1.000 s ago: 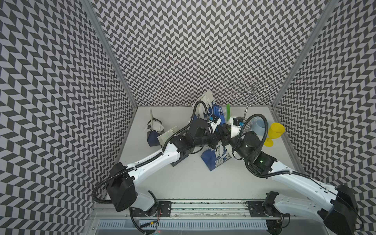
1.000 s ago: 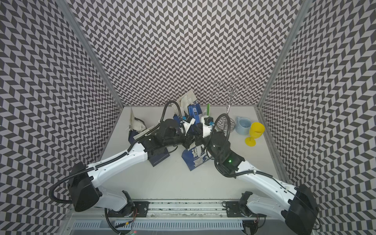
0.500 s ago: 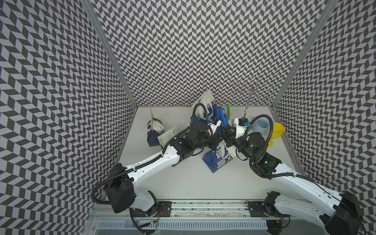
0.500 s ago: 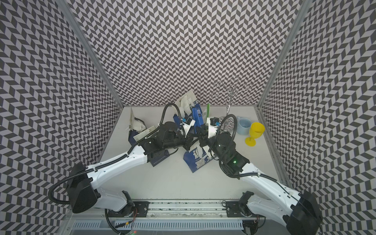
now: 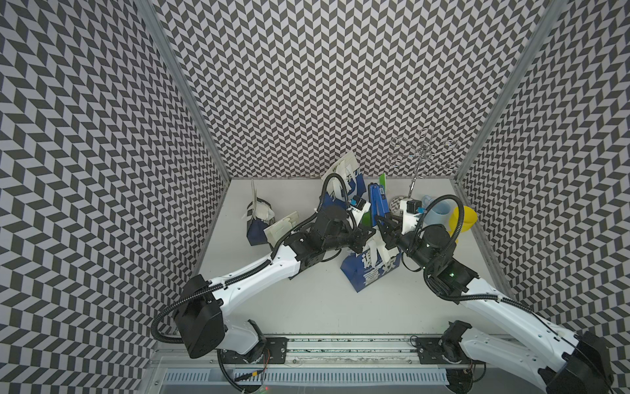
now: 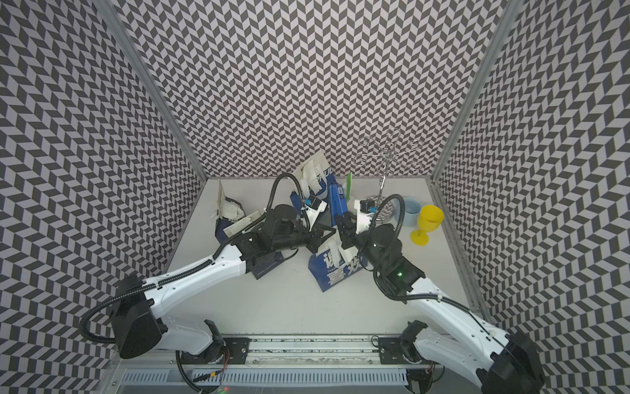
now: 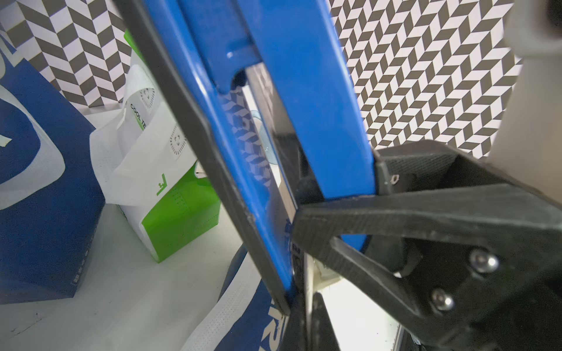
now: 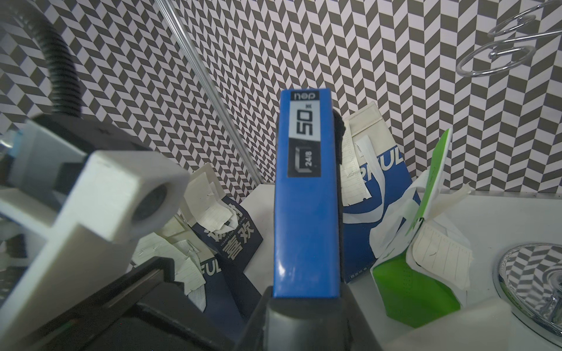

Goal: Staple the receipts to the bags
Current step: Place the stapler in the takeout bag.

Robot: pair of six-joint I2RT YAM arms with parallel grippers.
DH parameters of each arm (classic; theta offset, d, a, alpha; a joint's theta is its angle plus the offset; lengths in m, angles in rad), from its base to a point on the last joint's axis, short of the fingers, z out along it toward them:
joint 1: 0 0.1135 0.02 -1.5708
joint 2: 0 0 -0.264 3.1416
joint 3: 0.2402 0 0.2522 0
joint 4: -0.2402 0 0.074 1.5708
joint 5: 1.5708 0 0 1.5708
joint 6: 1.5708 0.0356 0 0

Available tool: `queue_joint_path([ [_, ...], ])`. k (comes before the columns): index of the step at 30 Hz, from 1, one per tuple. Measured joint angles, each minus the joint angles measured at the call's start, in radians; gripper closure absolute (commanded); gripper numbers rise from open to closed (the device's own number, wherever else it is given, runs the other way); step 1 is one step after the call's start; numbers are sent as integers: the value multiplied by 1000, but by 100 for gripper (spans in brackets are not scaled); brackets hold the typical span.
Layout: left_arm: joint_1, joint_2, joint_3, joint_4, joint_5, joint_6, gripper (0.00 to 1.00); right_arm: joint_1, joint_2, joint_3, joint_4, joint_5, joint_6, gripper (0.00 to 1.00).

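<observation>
1. Nearest on the tabletop point(image 5: 306, 300) is a dark blue bag point(image 5: 368, 276). It is upright with its white letters facing the front, and its white handles point toward the two tools.
2. Just past it, the left tool point(image 5: 370, 234) is squeezed fully shut beside the foot of the stapler point(image 8: 305, 212). It cannot be told whether it pinches any paper.
3. The right tool point(image 5: 388, 230) is closed around the bottom end of the stapler, which sticks straight up from it.
4. Farther back stands a green bag point(image 8: 407, 288) with a receipt point(image 8: 441, 258) at its top. A taller blue bag point(image 8: 357, 240) stands by the back wall.
5. The receipts are likely thin, light and floppy, and they would tear easily. It is best to pinch one at its edge and lay it on a bag's stiff top rim. The bags are light paper and may slide or tip when pushed. The stapler is hard and heavier, so holding its back end keeps its mouth free.
6. Since a second ago the right arm has swung a little to the right and toward the front. Its black cable now covers part of the yellow cup point(image 5: 465, 218). Both tools grip as tightly as before.
</observation>
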Motion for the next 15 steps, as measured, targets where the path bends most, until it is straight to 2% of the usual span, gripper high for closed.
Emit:
queue_joint_path([
  [15, -1, 28, 46, -27, 8, 3, 100, -11, 26, 68, -43, -16, -49, 100],
])
